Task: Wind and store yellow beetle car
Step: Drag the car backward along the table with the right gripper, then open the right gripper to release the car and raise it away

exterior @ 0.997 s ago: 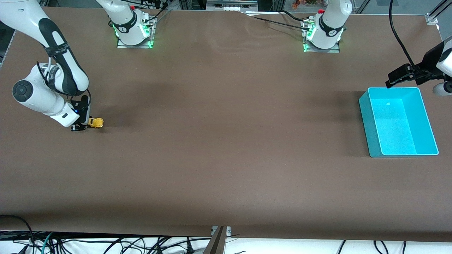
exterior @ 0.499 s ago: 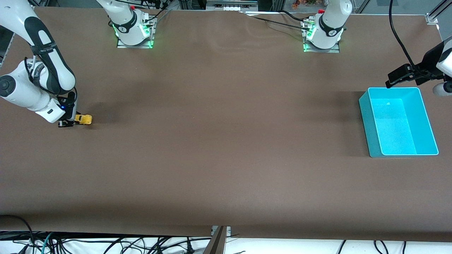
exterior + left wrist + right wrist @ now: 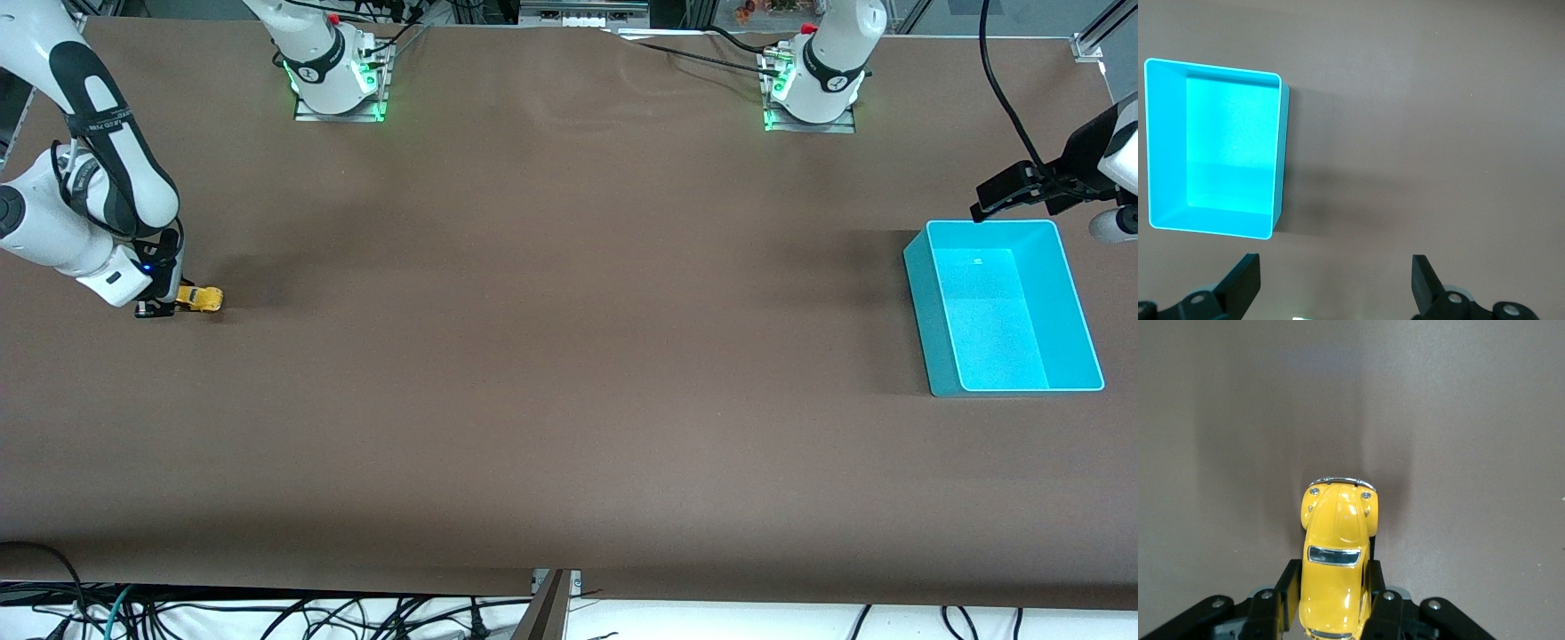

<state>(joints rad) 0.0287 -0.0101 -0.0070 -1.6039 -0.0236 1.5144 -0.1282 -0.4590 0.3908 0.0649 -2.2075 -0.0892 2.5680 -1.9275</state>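
Note:
The yellow beetle car (image 3: 199, 299) sits low on the brown table at the right arm's end. My right gripper (image 3: 174, 302) is shut on the car, its black fingers (image 3: 1287, 593) pressed against both sides of the rear body. The car (image 3: 1337, 557) points its chrome bumper away from the wrist, toward the table's middle. My left gripper (image 3: 1000, 197) hangs open with nothing between its fingers (image 3: 1245, 280), high above the table beside the turquoise bin (image 3: 1076, 302), on the side toward the robots' bases. The bin (image 3: 1151, 143) holds nothing.
The two arm bases (image 3: 336, 76) (image 3: 813, 84) stand along the table's edge farthest from the front camera. Cables (image 3: 178, 613) hang below the table's near edge.
My right gripper has dragged the yellow beetle car along the table toward the table's end on my right. The left arm has not moved.

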